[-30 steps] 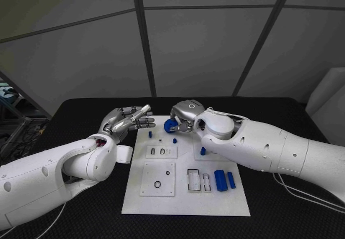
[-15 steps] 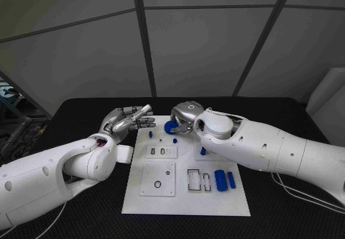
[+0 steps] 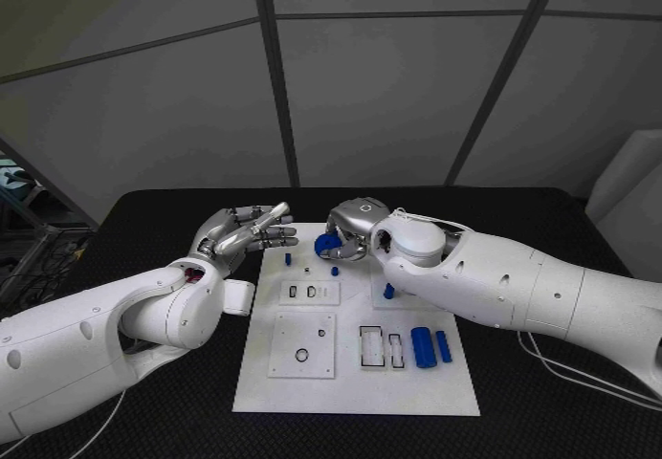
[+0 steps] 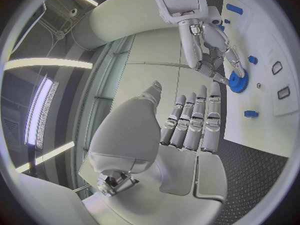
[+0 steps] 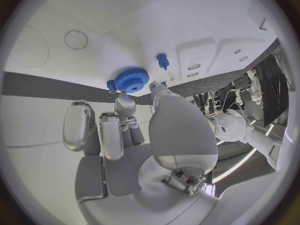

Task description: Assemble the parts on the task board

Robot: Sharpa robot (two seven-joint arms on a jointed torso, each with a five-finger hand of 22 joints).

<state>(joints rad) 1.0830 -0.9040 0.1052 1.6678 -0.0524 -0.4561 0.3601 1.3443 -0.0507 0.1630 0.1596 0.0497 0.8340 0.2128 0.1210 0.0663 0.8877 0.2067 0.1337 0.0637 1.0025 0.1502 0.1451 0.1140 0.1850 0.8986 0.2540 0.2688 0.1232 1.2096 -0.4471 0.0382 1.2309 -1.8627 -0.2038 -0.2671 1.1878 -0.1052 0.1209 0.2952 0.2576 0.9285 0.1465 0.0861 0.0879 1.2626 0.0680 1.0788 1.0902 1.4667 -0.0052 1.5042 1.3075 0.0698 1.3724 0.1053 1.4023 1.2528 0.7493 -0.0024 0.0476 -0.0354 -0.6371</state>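
Right hand (image 3: 352, 226) pinches a blue gear (image 3: 328, 245) at its fingertips — gear sits over the far edge of the task board (image 3: 356, 382). Left hand (image 3: 246, 229) released, fingers straight and together, raised beside the board — holding nothing.

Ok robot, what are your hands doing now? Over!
Right hand holds blue gear over task board. Left hand open, raised beside board. Nothing blocking.

The right hand (image 5: 134, 135) pinches a blue gear (image 5: 131, 79) over the white task board (image 5: 206, 30).
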